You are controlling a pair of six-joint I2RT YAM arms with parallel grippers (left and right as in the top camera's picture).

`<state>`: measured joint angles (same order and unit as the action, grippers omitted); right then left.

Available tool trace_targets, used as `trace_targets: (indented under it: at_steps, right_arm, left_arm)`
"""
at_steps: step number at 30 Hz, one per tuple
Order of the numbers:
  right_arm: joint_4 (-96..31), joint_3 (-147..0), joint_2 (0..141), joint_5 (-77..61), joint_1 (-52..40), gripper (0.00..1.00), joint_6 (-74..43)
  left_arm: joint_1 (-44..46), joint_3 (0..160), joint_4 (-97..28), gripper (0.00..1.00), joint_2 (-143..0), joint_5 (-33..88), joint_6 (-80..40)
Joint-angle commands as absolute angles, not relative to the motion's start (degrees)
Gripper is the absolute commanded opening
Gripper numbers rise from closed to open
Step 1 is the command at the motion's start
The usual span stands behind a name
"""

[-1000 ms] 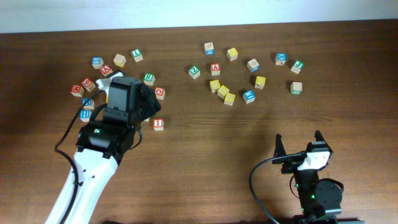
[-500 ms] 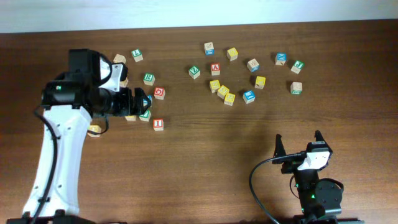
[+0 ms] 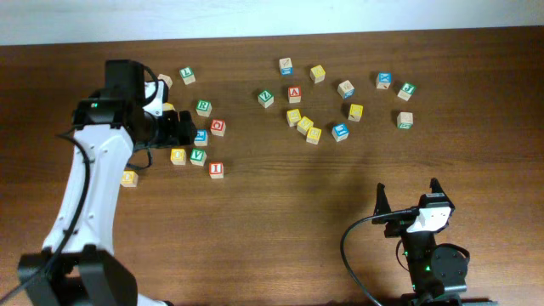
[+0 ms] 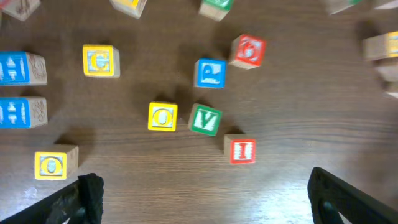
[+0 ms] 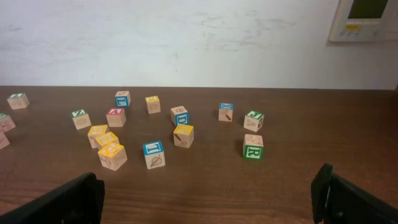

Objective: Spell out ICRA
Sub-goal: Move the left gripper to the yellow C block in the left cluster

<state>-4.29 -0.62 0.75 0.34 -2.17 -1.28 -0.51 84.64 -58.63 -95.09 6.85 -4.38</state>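
Lettered wooden blocks lie scattered on the brown table. In the left wrist view I see a yellow C block [image 4: 101, 60], a red I block [image 4: 242, 150], a yellow O [image 4: 163, 116] and a green V [image 4: 205, 119]. My left gripper [image 4: 205, 205] is open and empty above them; in the overhead view [image 3: 184, 127] it hovers over the left cluster, above and left of the red I [image 3: 216, 169]. A red A block [image 3: 294, 93] sits in the right cluster. A green R block [image 5: 253, 147] shows in the right wrist view. My right gripper [image 5: 205, 199] is open and empty at the table's front right [image 3: 408, 197].
A blue P [image 4: 210, 73] and a red O [image 4: 249, 50] lie just beyond the V. Two blue blocks [image 4: 18, 87] and another yellow O [image 4: 53, 165] lie at the left. Several yellow and blue blocks [image 3: 314, 127] crowd around the A. A white wall [image 5: 186, 37] stands behind the table.
My left arm has moved down and slightly to the left, uncovering the yellow O, green V and blue P blocks beside the red I. The right arm has not moved.
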Motion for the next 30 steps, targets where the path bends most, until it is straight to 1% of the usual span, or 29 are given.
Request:
trace_targets:
  at_steps: [1, 2, 4, 5, 6, 7, 11, 15, 16, 20, 21, 22, 24, 25, 28, 29, 30]
  right_arm:
    - [-4.69, -0.32, 0.51, 0.62, -1.76, 0.98, -1.28]
    - [-4.69, -0.32, 0.51, 0.62, -1.76, 0.98, -1.28]
    - [-4.69, -0.32, 0.51, 0.62, -1.76, 0.98, -1.28]
    - [-4.69, -0.32, 0.51, 0.62, -1.76, 0.98, -1.28]
    - [-4.69, -0.32, 0.51, 0.64, -1.76, 0.98, -1.28]
    - [-4.69, -0.32, 0.51, 0.62, -1.76, 0.98, -1.28]
    - [-4.67, -0.32, 0.51, 0.62, -1.76, 0.98, -1.28]
    - [-4.69, -0.32, 0.51, 0.62, -1.76, 0.98, -1.28]
    - [-4.69, -0.32, 0.51, 0.62, -1.76, 0.98, -1.28]
    - [-4.67, -0.32, 0.51, 0.62, -1.76, 0.98, -1.28]
    - [-4.69, -0.32, 0.51, 0.62, -1.76, 0.98, -1.28]
    - [-4.69, -0.32, 0.51, 0.62, -1.76, 0.98, -1.28]
    - [-4.69, -0.32, 0.51, 0.62, -1.76, 0.98, -1.28]
    - [-4.69, -0.32, 0.51, 0.62, -1.76, 0.98, -1.28]
    - [-4.69, -0.32, 0.51, 0.62, -1.76, 0.98, -1.28]
    - [-4.69, -0.32, 0.51, 0.62, -1.76, 0.98, -1.28]
    - [-4.69, -0.32, 0.51, 0.62, -1.76, 0.98, -1.28]
  left_arm:
    - [-0.93, 85.17, -58.5, 0.8, -99.96, 4.49, -5.13]
    - [-0.93, 85.17, -58.08, 0.75, -101.01, 4.49, -5.13]
    - [-0.93, 85.17, -56.75, 0.75, -101.67, 4.12, -5.23]
    - [-0.93, 85.17, -56.53, 0.75, -101.67, 0.38, -9.41]
    - [-1.06, 85.17, -56.58, 0.76, -101.67, -3.79, -13.78]
    - [-1.41, 85.17, -56.55, 0.79, -101.67, -6.09, -16.1]
    - [-1.85, 85.17, -56.16, 0.82, -101.69, -7.16, -20.8]
    - [-2.04, 85.17, -56.21, 0.82, -101.69, -10.87, -20.8]
    - [-2.17, 85.17, -56.18, 0.86, -101.69, -11.46, -20.8]
    - [-3.66, 85.17, -55.75, 0.92, -101.69, -11.42, -20.78]
    - [-3.66, 85.17, -55.22, 0.88, -101.69, -11.4, -20.69]
    - [-3.66, 85.17, -54.41, 0.86, -101.69, -11.18, -18.85]
    - [-3.66, 85.17, -53.15, 0.88, -101.71, -11.18, -17.93]
    - [-3.66, 85.17, -53.15, 0.94, -101.97, -10.5, -17.93]
    - [-4.14, 85.17, -51.42, 0.96, -103.42, -10.07, -18.0]
    - [-4.14, 85.17, -50.76, 0.99, -103.81, -10.11, -19.09]
    - [-4.14, 85.17, -49.69, 0.99, -103.81, -10.11, -19.92]
